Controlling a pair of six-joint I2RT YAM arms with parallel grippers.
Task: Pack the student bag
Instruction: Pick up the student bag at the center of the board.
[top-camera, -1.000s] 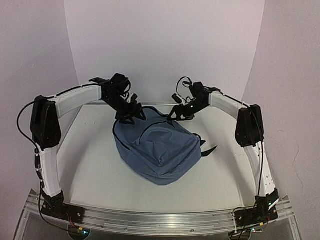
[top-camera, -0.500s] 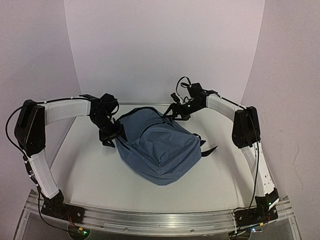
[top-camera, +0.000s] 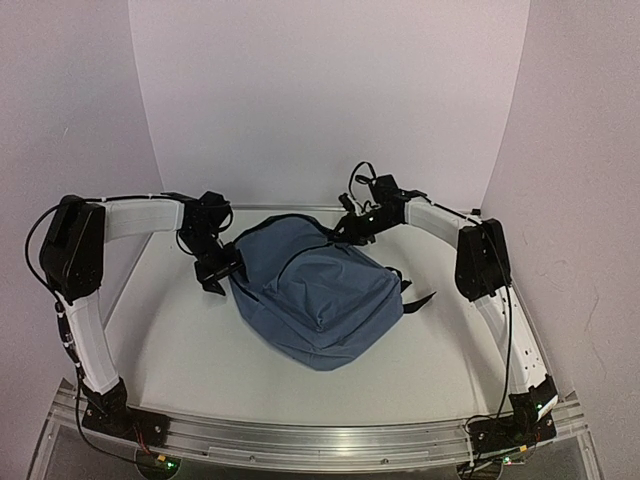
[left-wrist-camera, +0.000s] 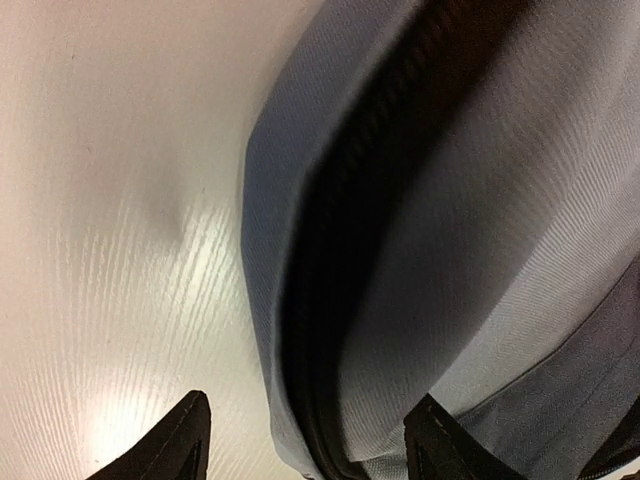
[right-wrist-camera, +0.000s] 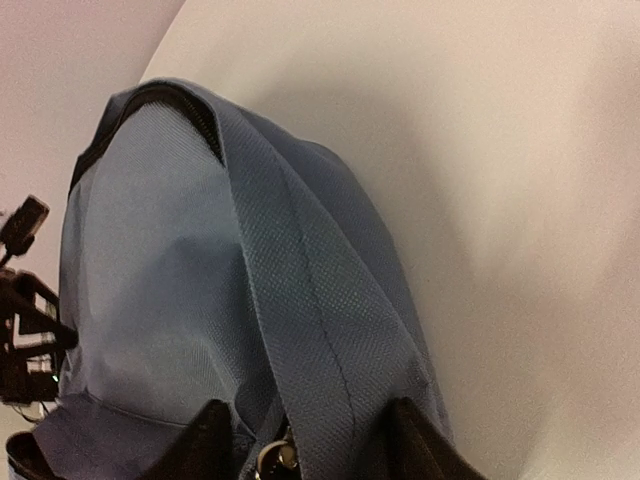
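The student bag (top-camera: 315, 290), slate blue, lies on the white table (top-camera: 180, 350) with its top toward the back wall. My left gripper (top-camera: 220, 268) is at the bag's left edge. In the left wrist view the left gripper (left-wrist-camera: 305, 440) stands open, its fingers either side of the bag's rim (left-wrist-camera: 480, 200) and black zipper (left-wrist-camera: 340, 250). My right gripper (top-camera: 352, 227) is at the bag's top right. In the right wrist view the right gripper (right-wrist-camera: 308, 440) is closing on a blue fabric edge of the bag (right-wrist-camera: 150, 250), beside a metal zipper pull (right-wrist-camera: 270, 458).
A black strap end (top-camera: 418, 300) trails from the bag's right side. Bare table lies in front of the bag and to its left (left-wrist-camera: 120, 250). The curved white backdrop (top-camera: 330, 100) rises just behind the bag. The left arm's gripper shows at the left edge of the right wrist view (right-wrist-camera: 20, 300).
My left gripper came down from the bag's top to its left edge. My right gripper shifted slightly left at the bag's top and is closing on the fabric edge.
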